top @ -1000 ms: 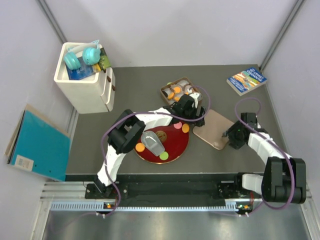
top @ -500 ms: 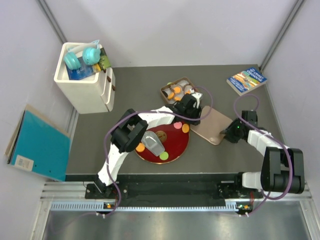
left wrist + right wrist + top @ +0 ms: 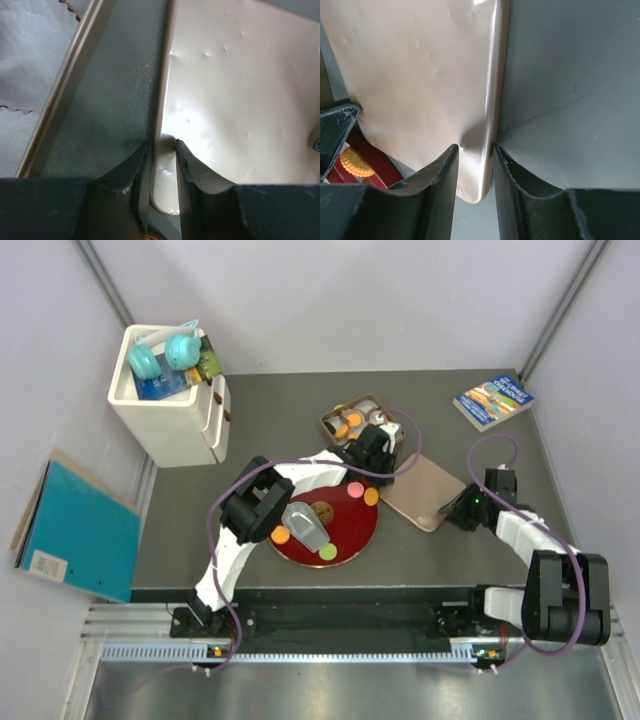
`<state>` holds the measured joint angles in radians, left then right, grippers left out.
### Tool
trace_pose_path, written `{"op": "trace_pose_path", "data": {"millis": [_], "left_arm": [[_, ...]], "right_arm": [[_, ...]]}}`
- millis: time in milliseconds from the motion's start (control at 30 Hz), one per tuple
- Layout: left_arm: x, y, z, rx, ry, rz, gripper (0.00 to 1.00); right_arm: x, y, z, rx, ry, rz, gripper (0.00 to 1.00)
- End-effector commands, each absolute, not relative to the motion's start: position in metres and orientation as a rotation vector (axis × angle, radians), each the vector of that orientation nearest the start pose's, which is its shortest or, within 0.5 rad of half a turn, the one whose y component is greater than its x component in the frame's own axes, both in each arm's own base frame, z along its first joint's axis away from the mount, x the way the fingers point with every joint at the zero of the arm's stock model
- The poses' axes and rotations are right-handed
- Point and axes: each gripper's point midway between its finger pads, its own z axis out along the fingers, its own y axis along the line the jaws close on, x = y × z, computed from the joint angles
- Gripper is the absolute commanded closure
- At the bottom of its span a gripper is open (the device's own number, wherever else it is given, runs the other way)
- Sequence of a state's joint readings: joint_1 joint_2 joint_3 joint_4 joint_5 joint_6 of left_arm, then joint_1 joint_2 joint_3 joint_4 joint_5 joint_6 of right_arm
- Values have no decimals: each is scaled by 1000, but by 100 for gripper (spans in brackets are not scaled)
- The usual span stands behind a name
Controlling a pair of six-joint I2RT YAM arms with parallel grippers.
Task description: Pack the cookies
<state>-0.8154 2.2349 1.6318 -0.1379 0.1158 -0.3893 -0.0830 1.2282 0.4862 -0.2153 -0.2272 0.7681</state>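
Found left gripper [image 3: 162,150] and right gripper [image 3: 475,152] each closed narrowly on opposite edges of beige lid [image 3: 425,490] (right of centre frame). Observed cookies [image 3: 371,496] on red plate [image 3: 355,525] at centre, more in brown box [image 3: 328,422] just above.

The top camera looks straight down on the table [image 3: 280,410]; both wrist cameras sit close at opposite edges of the lid [image 3: 425,490].
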Motion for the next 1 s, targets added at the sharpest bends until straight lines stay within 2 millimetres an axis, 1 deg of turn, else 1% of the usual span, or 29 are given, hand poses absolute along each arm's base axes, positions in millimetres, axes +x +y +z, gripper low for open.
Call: {"op": "trace_pose_path", "data": {"millis": [0, 200, 267, 333, 467, 533, 567, 600, 733, 800, 833, 967], "left_arm": [[324, -476, 30, 675, 2393, -920, 71], [324, -478, 36, 667, 2379, -939, 68], [324, -479, 38, 665, 2378, -953, 67], [323, -482, 43, 661, 2366, -971, 67], [321, -485, 50, 645, 2358, -1014, 67], [320, -487, 55, 643, 2347, -1043, 66], [319, -489, 58, 638, 2343, -1061, 66], [318, -490, 59, 638, 2342, -1077, 66], [316, -493, 69, 627, 2322, -1127, 66], [315, -494, 72, 620, 2321, -1144, 66], [313, -493, 72, 620, 2325, -1151, 66], [312, -492, 73, 612, 2332, -1158, 66]], "right_arm": [[303, 76, 88, 796, 2216, 842, 67], [312, 82, 115, 728, 2138, 913, 67], [312, 84, 120, 715, 2127, 930, 66], [316, 86, 131, 688, 2088, 950, 66], [318, 87, 143, 665, 2043, 973, 66], [320, 89, 153, 643, 2002, 998, 66], [319, 91, 155, 648, 1990, 1014, 65], [322, 91, 162, 631, 1956, 1027, 65], [325, 96, 171, 612, 1913, 1081, 64], [326, 98, 170, 614, 1915, 1108, 64], [328, 99, 173, 602, 1898, 1122, 63], [332, 102, 165, 615, 1924, 1144, 63]]}}
